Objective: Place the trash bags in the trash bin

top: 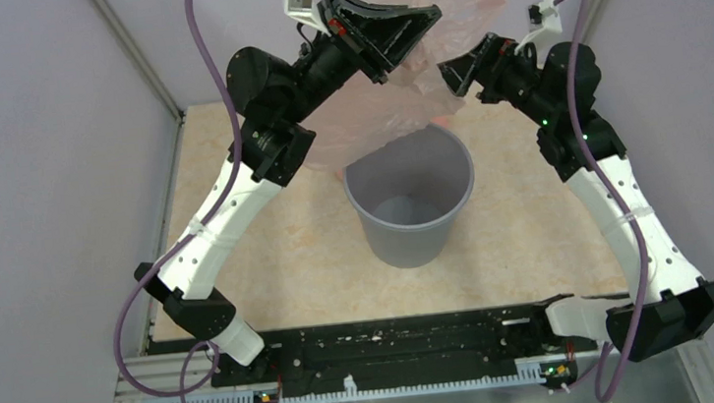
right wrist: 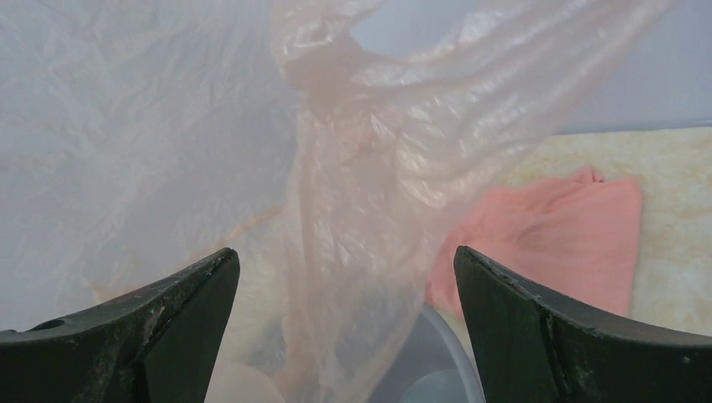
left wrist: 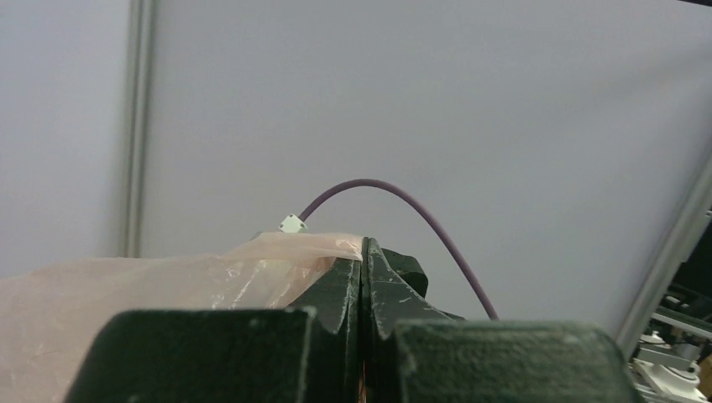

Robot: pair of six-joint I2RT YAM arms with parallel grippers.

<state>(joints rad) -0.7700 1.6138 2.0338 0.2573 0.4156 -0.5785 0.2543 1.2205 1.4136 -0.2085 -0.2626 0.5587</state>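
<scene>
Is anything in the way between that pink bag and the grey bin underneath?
Nothing visible. The trash bag hangs from the shut left pincer over the far rim of the trash bin, whose mouth is open and uncovered.

bag (right wrist: pixel 361 168): pale pink, see-through, crinkle sheen. bin (top: pixel 406 241): plain grey. folded sheet (right wrist: pixel 554 235): opaque salmon pink. tabletop (top: pixel 280 268): beige, mottled marble pattern. my fingers (right wrist: pixel 168 327): black, pale scuff marks. cable (left wrist: pixel 369 181): purple. my arm links (top: pixel 620 206): white, black joints. walls (left wrist: pixel 504 101): flat pale grey-lilac.
</scene>
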